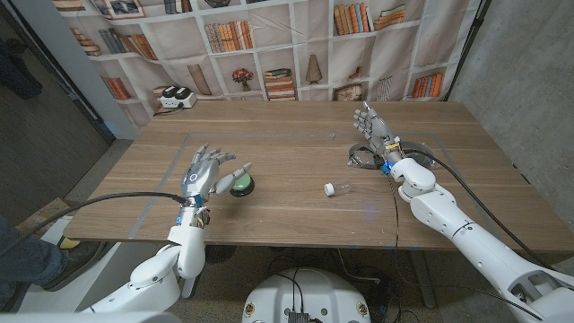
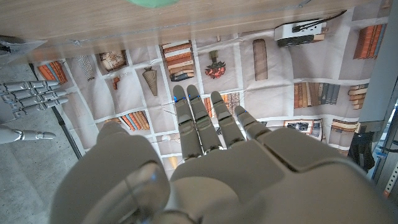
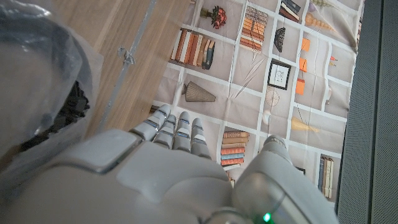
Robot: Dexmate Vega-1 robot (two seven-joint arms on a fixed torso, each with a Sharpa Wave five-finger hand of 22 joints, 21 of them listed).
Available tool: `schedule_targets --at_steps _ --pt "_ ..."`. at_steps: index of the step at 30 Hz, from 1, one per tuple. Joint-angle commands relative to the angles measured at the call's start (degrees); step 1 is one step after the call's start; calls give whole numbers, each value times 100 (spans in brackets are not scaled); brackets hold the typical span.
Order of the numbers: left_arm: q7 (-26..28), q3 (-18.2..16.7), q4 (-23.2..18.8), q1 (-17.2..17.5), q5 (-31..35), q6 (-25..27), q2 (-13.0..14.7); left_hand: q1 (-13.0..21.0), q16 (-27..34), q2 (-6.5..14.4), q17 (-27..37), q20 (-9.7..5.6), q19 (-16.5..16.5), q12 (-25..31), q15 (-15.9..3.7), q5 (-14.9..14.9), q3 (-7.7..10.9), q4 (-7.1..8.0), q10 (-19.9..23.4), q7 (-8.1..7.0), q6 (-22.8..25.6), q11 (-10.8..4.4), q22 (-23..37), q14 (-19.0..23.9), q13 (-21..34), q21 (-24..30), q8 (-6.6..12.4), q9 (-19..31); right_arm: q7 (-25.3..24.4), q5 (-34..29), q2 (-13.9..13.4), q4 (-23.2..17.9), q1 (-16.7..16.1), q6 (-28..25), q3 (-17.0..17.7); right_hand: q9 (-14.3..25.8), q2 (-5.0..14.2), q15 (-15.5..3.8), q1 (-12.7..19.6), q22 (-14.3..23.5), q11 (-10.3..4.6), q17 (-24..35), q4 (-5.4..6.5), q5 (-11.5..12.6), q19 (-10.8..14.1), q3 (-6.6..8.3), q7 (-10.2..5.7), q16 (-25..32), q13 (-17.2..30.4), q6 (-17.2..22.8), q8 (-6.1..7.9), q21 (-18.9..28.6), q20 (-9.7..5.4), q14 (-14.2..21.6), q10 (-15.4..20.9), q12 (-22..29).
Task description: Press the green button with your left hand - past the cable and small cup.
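**Green button beside the left hand's thumb**

Green and domed on a dark base, the button (image 1: 241,186) sits on the wooden table (image 1: 296,215) toward the robot's left side. The left hand (image 1: 208,172) hovers just beside it, fingers spread and straight, holding nothing, with the thumb reaching over the button's top; whether it touches cannot be told. In the left wrist view the fingers (image 2: 198,124) stretch out straight and the button (image 2: 151,3) shows as a green blur at the picture's top edge. A small cup (image 1: 331,188) lies on its side nearer the table's middle. Well apart, the right hand (image 1: 374,128) stands open with fingers raised, just beside a bagged cable (image 1: 364,159).
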Motion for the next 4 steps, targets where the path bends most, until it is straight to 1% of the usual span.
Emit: schedule_targets --at_steps 1,4 --pt "-138 -91 -156 125 22 124 -2 11 -4 9 5 13 33 34 -370 7 -39 -3 33 -7 51 -38 14 16 16 -3 13 25 117 19 67 152 89 95 -14 33 64 15 6 28 -17 11 -22 0 -21 9 12 -2 9 33 -7 1 -74 -24 36 -25" --pt "-135 -119 -209 163 46 155 6 13 -4 11 5 11 33 34 -372 5 -42 -2 33 -11 57 -42 14 19 16 -4 13 26 149 39 93 194 118 91 -27 33 64 18 5 28 -18 11 -23 0 -21 8 19 -2 9 35 -6 2 -75 -24 38 -24"
